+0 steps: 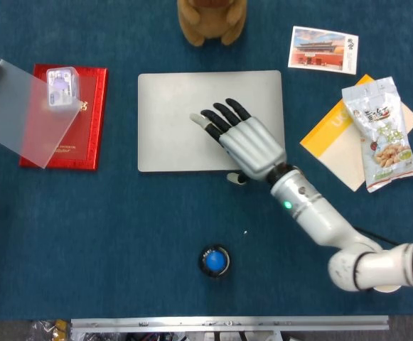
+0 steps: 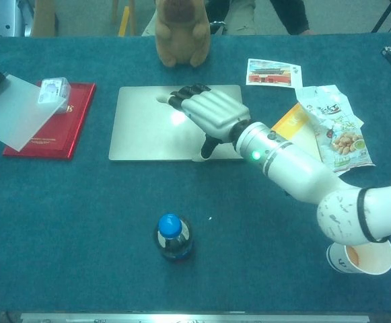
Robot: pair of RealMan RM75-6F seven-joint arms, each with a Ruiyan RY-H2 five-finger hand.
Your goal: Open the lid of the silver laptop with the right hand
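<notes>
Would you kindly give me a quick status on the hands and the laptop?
Right hand open, fingers spread over the silver laptop, thumb at its front edge. Left hand not in view. Lid shut. Nothing on the lid but the hand.

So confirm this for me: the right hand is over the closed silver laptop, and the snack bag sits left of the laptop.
Not quite. The right hand is over the closed silver laptop, but the snack bag lies to the laptop's right, partly on the yellow booklet. The head view shows this plainly.
</notes>
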